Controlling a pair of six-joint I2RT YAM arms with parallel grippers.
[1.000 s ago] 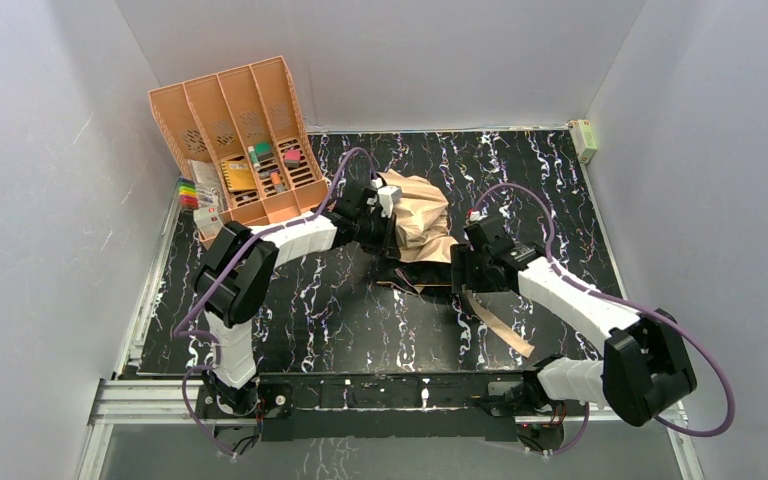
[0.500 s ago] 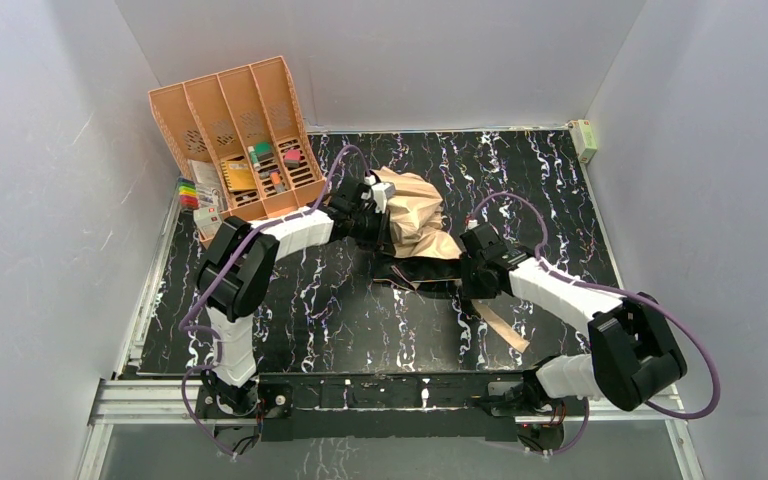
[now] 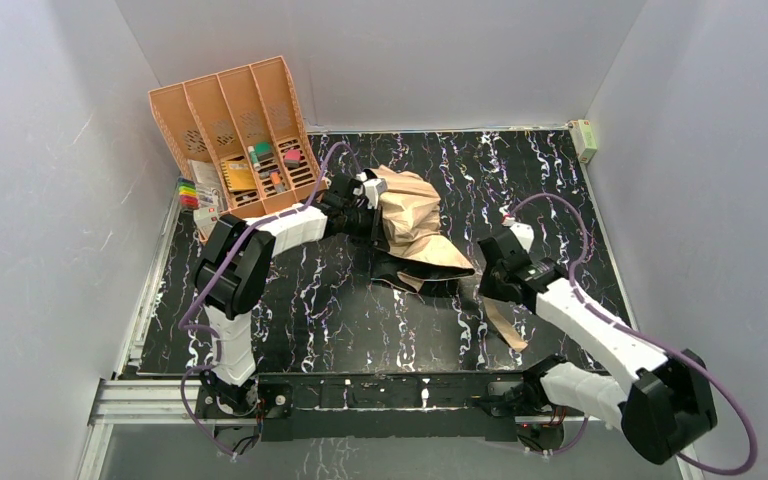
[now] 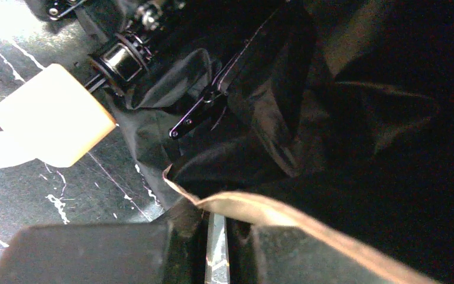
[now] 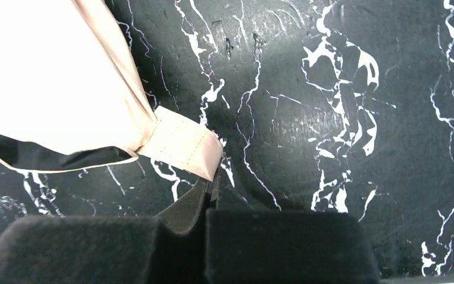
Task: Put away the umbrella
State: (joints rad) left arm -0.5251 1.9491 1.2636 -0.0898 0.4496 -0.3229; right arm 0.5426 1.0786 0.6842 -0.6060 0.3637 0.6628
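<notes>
From above: one umbrella, crumpled peach-beige fabric over dark lining, lying mid-counter, right of one slotted orange organizer; tips of both jaws hidden against fabric.

Left wrist: left jaws clenched on a thin fabric edge; dark metal ribs, one cream cylindrical handle; right half lost in shadow.

Right wrist: right jaws clamped on one flat stitched strap; pinch point hard to make out.

R pincer clamped umbrella strap.
</notes>
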